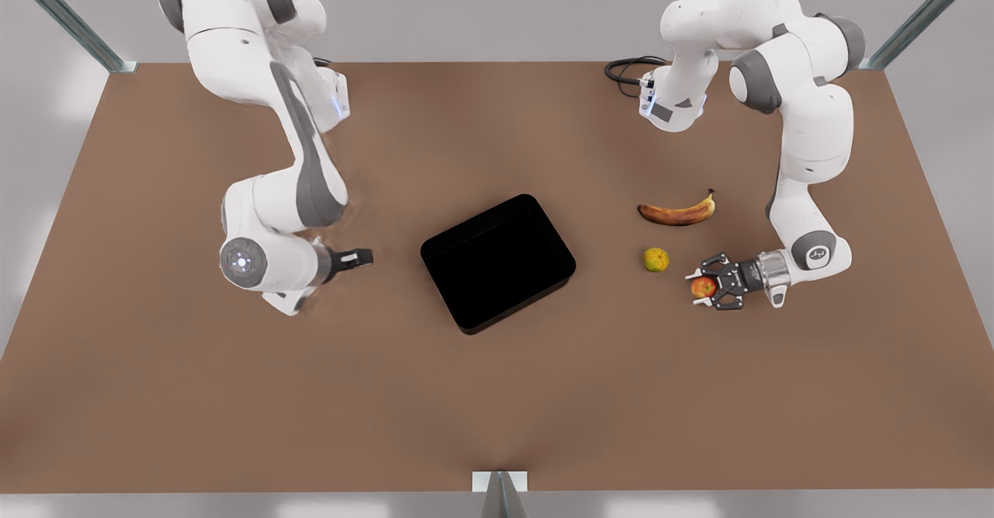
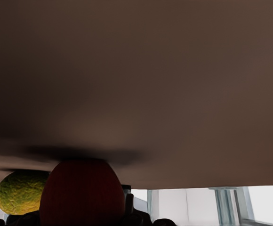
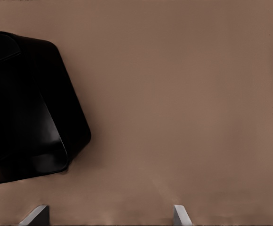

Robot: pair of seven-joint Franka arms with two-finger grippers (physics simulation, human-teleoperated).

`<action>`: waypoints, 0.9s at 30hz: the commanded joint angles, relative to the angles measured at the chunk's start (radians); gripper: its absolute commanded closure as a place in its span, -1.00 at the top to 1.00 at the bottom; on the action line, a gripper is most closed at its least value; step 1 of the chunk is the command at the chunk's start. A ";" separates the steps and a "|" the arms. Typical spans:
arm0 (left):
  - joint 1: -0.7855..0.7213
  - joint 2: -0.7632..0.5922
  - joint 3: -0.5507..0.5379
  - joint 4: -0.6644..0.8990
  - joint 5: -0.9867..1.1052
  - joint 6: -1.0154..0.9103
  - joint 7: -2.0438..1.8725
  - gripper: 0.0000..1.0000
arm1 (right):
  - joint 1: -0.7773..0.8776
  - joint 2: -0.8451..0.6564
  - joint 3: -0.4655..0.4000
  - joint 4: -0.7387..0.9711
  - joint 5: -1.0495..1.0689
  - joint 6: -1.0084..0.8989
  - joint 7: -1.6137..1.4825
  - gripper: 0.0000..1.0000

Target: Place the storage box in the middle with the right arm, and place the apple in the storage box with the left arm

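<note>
Near the surface's point(image 1: 233, 394) middle sits the storage box point(image 1: 498, 262), right gripper point(image 1: 362, 257) open beside it, while left gripper point(image 1: 708, 289) grips the apple point(image 1: 703, 287); next, lift and carry it boxward.

The table point(image 1: 194, 394) is plain brown all over. The storage box point(image 1: 498, 262) in the middle of the table is shiny black. Near the box, on the front view's right, the banana point(image 1: 677, 211) is yellow with brown spots. Just below the banana in the front view, the little round fruit point(image 1: 655, 259) is yellow-green. The apple point(image 1: 703, 287) is red with a yellowish patch. Both arms are white with grey joints.
</note>
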 commanded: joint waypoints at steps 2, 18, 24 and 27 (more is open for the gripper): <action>0.000 -0.022 0.007 0.002 0.002 -0.004 -0.045 0.22 | -0.074 -0.090 -0.004 -0.011 -0.124 -0.042 -0.043 1.00; -0.279 -0.388 -0.435 0.188 0.557 0.596 -1.322 0.25 | -0.217 -0.084 0.056 -0.059 -0.158 -0.112 -0.060 1.00; -0.471 -0.347 -0.434 0.186 0.663 0.729 -1.497 0.26 | -0.217 -0.055 0.060 -0.034 -0.155 -0.112 -0.064 1.00; -0.539 -0.316 -0.434 0.188 0.689 0.774 -1.563 0.31 | -0.217 -0.055 0.060 -0.034 -0.154 -0.112 -0.067 1.00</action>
